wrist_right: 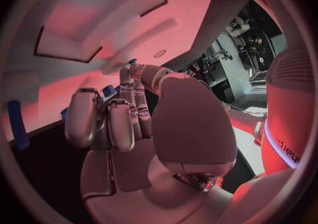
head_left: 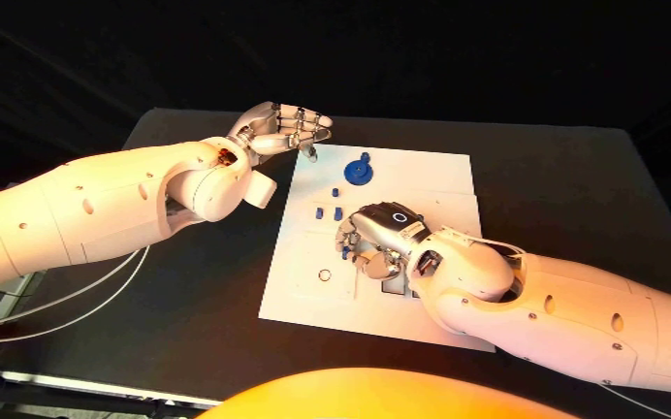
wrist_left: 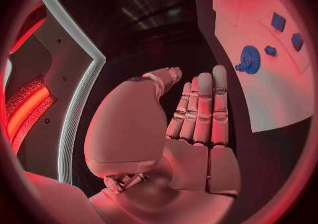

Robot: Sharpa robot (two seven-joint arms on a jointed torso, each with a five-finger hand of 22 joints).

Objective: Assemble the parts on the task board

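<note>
The white task board [head_left: 436, 178] lies mid-table. A blue gear [head_left: 363, 171] stands near its far left part, with small blue parts [head_left: 332, 211] just in front of it. My left hand [head_left: 284, 128] hovers over the board's far left corner, and the left wrist view shows its fingers [wrist_left: 202, 110] straight and side by side with nothing in the palm. The gear [wrist_left: 249, 59] and board [wrist_left: 265, 102] lie beyond them. My right hand [head_left: 375, 240] is low over the board's middle with its fingers [wrist_right: 113, 123] curled down. Blue parts [wrist_right: 108, 91] peek out behind the fingertips; whether one is held is hidden.
The board has cut-out recesses [wrist_right: 99, 22] and a small ring [head_left: 325, 274] near its front left. A long blue piece [wrist_right: 18, 126] lies at the board's edge by my right hand. Black table [head_left: 559, 162] surrounds the board on all sides.
</note>
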